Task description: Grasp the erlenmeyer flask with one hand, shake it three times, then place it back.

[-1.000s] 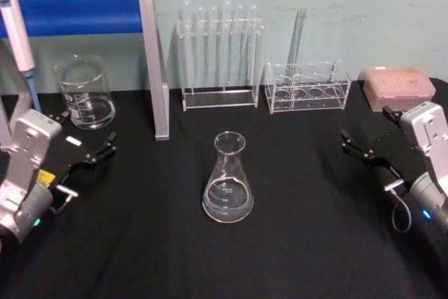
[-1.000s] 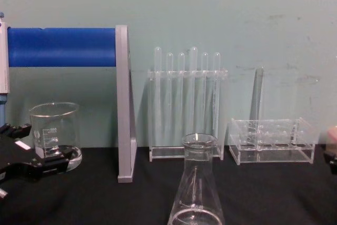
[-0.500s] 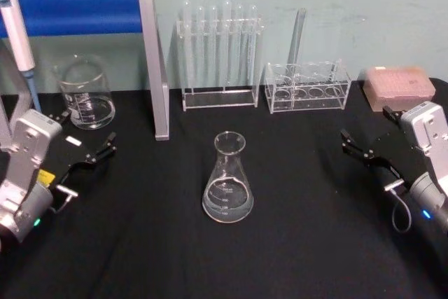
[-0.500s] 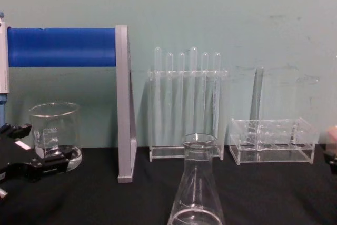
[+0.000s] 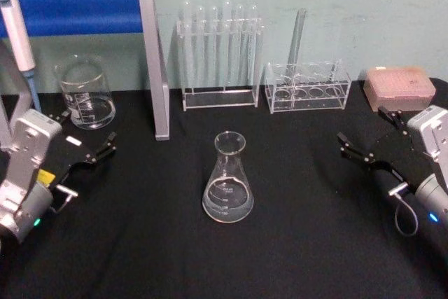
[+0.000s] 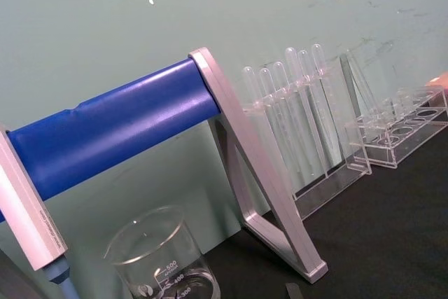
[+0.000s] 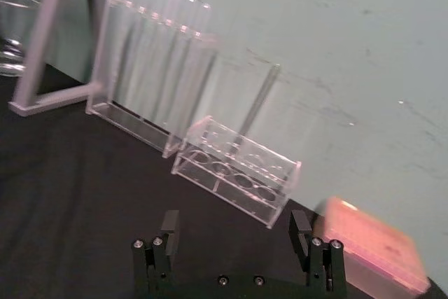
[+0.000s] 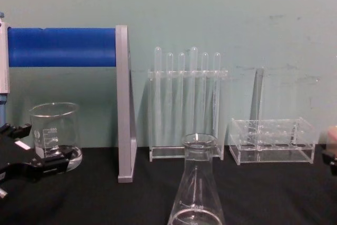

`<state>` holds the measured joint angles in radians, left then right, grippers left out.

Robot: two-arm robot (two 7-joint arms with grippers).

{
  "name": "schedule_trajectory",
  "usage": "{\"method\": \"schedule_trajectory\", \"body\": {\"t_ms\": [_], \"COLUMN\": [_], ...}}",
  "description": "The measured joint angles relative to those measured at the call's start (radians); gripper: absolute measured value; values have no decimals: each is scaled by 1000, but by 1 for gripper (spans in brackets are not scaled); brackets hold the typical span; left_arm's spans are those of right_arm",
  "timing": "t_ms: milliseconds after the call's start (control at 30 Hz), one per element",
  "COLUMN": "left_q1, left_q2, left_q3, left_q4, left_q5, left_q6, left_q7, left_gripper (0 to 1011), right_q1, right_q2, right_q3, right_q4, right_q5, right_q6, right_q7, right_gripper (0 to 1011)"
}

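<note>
The erlenmeyer flask (image 5: 227,180), clear glass with a wide base and narrow neck, stands upright at the middle of the black table; the chest view has it close in front (image 8: 197,185). My left gripper (image 5: 87,131) hovers open at the table's left, well apart from the flask, its dark fingers (image 8: 45,165) beside the beaker. On the right my right gripper (image 5: 364,125) is open too, about as far from the flask. The right wrist view has its two fingers spread wide (image 7: 234,229) with nothing between them.
A glass beaker (image 5: 85,94) stands at the back left by a blue-and-grey stand (image 5: 150,54) holding a pipette (image 5: 15,29). Behind the flask are a tall test tube rack (image 5: 218,54) and a low rack (image 5: 306,85). A pink tip box (image 5: 400,85) sits back right.
My right arm has drifted slightly to the right and nearer, still open. The flask and the left arm have stayed where they were.
</note>
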<state>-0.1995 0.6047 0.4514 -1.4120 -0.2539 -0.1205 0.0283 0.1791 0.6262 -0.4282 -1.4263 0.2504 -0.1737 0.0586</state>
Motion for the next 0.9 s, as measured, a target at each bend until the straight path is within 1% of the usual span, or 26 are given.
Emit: {"method": "schedule_trajectory", "body": {"t_ms": [67,100,167,200,300,400,433,467,500,533,633,667,700,733,800,833,867,900], "left_q1": [0,0,0,0,0,0,0,0,0,0,0,0,0,0,0,0,0,0], "left_q2": [0,0,0,0,0,0,0,0,0,0,0,0,0,0,0,0,0,0], "left_q3": [0,0,0,0,0,0,0,0,0,0,0,0,0,0,0,0,0,0], "left_q4": [0,0,0,0,0,0,0,0,0,0,0,0,0,0,0,0,0,0], "left_q5": [0,0,0,0,0,0,0,0,0,0,0,0,0,0,0,0,0,0], "left_q6": [0,0,0,0,0,0,0,0,0,0,0,0,0,0,0,0,0,0], "left_q7": [0,0,0,0,0,0,0,0,0,0,0,0,0,0,0,0,0,0], "left_gripper": [1001,1001,1001,1001,1001,1001,1001,1001,1001,1001,1001,1001,1001,1001,1001,1001,1001,1001], "right_q1": [-6,-14,-20,-26,-35,-47,-48,-48,-48,-48,-43,-41,-37,-37,-22,-22,-13,-8], "right_q2": [5,11,17,22,31,37,38,38,38,38,31,30,25,25,13,13,6,2], "right_q3": [5,9,12,15,20,25,25,25,24,24,16,15,10,10,-1,-1,-7,-9], "right_q4": [-5,-11,-18,-24,-36,-49,-51,-52,-52,-52,-51,-50,-45,-45,-34,-34,-27,-23], "right_q5": [13,24,37,50,72,115,123,130,144,144,172,175,184,184,200,200,206,210], "right_q6": [-7,-16,-25,-32,-41,-47,-47,-48,-50,-50,-58,-60,-65,-65,-73,-73,-76,-77], "right_q7": [24,49,74,100,142,212,225,238,267,267,340,352,382,382,442,442,469,483], "right_gripper": [1000,1000,1000,1000,1000,1000,1000,1000,1000,1000,1000,1000,1000,1000,1000,1000,1000,1000]}}
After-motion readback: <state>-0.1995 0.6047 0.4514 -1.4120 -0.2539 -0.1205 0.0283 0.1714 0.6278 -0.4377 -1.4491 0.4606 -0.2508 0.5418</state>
